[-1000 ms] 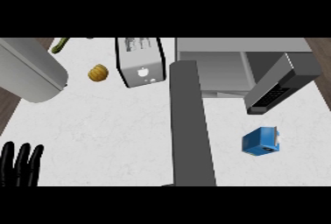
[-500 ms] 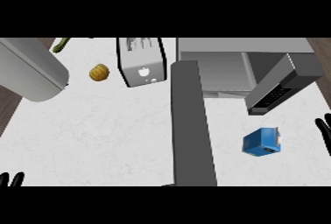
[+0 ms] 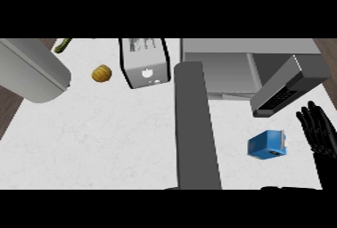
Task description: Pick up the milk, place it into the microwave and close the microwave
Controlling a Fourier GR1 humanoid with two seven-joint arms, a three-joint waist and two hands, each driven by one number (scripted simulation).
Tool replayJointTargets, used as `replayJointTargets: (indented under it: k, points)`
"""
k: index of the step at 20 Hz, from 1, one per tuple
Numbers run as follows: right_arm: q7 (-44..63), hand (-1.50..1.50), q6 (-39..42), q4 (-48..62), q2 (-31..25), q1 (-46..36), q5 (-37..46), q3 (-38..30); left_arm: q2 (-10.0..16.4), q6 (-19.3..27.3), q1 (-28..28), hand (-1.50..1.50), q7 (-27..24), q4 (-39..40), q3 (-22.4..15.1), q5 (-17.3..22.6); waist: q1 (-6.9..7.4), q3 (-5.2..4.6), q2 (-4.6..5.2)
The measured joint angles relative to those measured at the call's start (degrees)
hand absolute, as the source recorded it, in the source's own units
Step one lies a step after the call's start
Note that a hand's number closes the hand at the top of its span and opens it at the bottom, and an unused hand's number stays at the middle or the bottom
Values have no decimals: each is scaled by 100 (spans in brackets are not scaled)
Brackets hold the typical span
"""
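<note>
The milk is a small blue carton on the white counter, at the right. My right hand comes up along the right edge just beside the carton, a small gap apart, fingers straight and open, holding nothing. The grey microwave stands at the back right. Its door hangs open, swung out toward me, to the left of the carton. My left hand does not show.
The microwave door, a long grey bar, runs from the lower edge up to the microwave, left of the milk. A toaster, a small brown round food item and a big grey rounded body sit at the back left.
My left hand has dropped out of view at the lower left. My right hand has come further into view at the right edge, up beside the milk. The milk has not moved.
</note>
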Motion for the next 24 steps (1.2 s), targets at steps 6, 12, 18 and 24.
replayJointTargets:
  k: [6,12,18,24]
  points:
    - [-544,-150,-199,1005,-15,-410,439,-72,-130,-178,169,-150,-299,117,20,-81,-6,1,4]
    - [-1131,-150,-445,2111,-125,-719,685,-367,-188,-392,386,-150,-572,204,120,-92,-6,1,6]
    - [-1798,-150,-511,3251,-314,-1059,781,-595,-141,-742,600,-150,-778,281,356,80,-6,2,8]
    - [-2352,-150,-279,4172,-495,-1335,757,-629,-218,-930,828,-150,-743,126,487,192,-6,3,8]
